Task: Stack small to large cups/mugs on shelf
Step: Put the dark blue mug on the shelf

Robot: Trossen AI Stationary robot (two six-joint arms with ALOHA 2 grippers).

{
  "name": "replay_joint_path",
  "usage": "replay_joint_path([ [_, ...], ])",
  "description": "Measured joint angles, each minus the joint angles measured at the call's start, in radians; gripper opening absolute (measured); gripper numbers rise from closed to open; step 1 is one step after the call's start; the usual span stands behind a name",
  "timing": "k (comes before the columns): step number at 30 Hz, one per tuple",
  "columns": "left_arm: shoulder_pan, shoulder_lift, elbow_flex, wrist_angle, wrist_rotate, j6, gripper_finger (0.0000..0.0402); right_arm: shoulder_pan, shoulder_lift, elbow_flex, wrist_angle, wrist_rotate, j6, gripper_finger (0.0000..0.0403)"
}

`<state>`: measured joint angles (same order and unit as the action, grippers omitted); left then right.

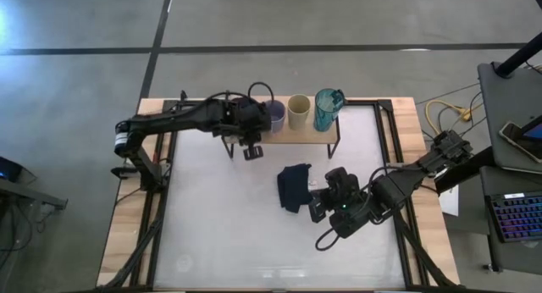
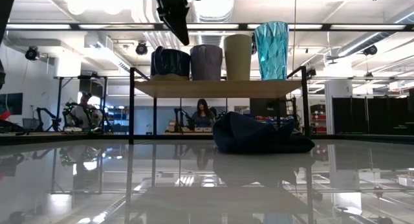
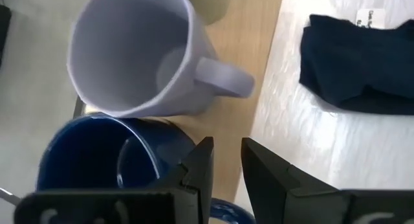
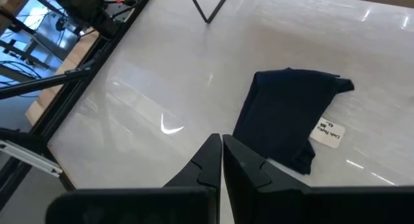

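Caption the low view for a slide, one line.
Four cups lined up on the shelf: dark blue mug, grey-lavender mug, beige cup, teal mug.

Four vessels stand in a row on the shelf [image 1: 284, 137] at the desk's [image 1: 220, 234] far edge, the cloth [image 1: 293, 188] lying before it, between shelf and right pincer [image 1: 319, 210].

We look straight down over whole table from high camera; level from tabletop toward shelf [image 2: 217, 88]. Left wrist camera sits close above mugs; right wrist faces cloth [image 4: 291, 114], shared with all views.
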<state>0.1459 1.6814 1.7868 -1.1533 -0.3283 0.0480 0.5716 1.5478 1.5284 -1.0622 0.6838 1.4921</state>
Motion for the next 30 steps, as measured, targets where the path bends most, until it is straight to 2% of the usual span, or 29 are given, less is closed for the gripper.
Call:
replay_joint_path([
  [30,0.089,0.011,-0.013,0.012,0.000,0.068,0.0065,0.000,0.000,0.000,0.005,0.000,0.008,0.0009],
])
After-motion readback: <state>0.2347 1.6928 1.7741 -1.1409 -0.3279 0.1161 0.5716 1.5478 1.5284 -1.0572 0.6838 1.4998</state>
